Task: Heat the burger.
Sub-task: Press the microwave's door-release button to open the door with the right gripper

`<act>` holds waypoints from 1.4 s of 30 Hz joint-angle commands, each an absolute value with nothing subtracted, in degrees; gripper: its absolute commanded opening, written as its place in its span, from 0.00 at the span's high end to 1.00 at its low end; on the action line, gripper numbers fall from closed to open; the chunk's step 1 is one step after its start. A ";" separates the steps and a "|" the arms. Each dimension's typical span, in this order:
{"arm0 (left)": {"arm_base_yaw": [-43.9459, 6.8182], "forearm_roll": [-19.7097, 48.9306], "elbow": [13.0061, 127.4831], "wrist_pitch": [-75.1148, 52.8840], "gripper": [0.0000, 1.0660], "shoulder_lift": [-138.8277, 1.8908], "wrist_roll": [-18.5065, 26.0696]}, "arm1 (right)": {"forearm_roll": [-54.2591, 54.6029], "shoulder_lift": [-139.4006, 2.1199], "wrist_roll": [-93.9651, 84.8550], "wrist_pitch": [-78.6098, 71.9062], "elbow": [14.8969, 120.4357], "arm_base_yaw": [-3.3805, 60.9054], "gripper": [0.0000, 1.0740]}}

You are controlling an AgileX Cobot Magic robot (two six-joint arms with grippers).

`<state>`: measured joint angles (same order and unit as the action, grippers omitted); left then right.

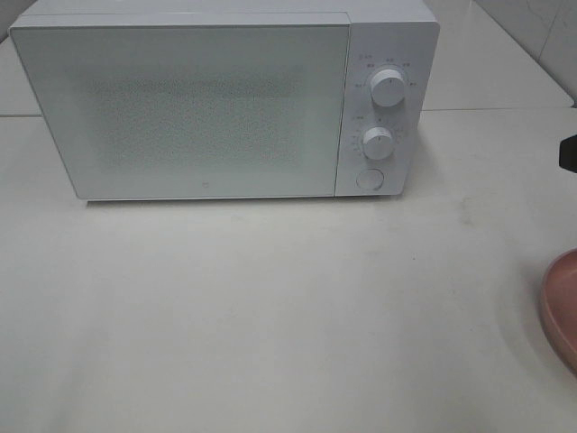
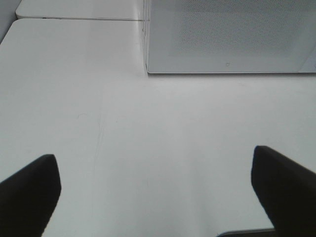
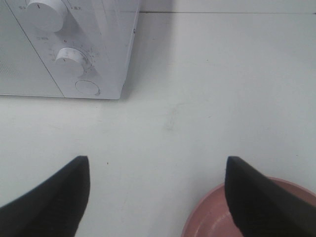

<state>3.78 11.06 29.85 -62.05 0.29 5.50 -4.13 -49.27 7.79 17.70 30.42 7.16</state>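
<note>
Microwave [image 1: 180,108] stands shut on the worktop [image 1: 270,316]. Burger: not seen in any view; only the rim of a pink plate [image 1: 563,307] shows at the right edge. Left end effector [image 2: 153,155] and right end effector [image 3: 157,160] both gape wide, holding nothing. Door likely comes first (round button [image 1: 370,179] below the dials looks like its release): press squarely, clear of the door's swing.

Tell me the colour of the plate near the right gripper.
The plate is pink; right wrist view shows it best.
</note>
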 commanded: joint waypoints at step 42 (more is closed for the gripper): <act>3.50 11.00 29.74 -61.36 0.07 1.15 5.61 | 21.14 -76.38 -15.24 -38.16 17.25 26.53 0.31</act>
<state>3.78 11.06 29.85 -62.05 0.29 5.50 20.00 -76.38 -13.41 -36.21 17.42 26.18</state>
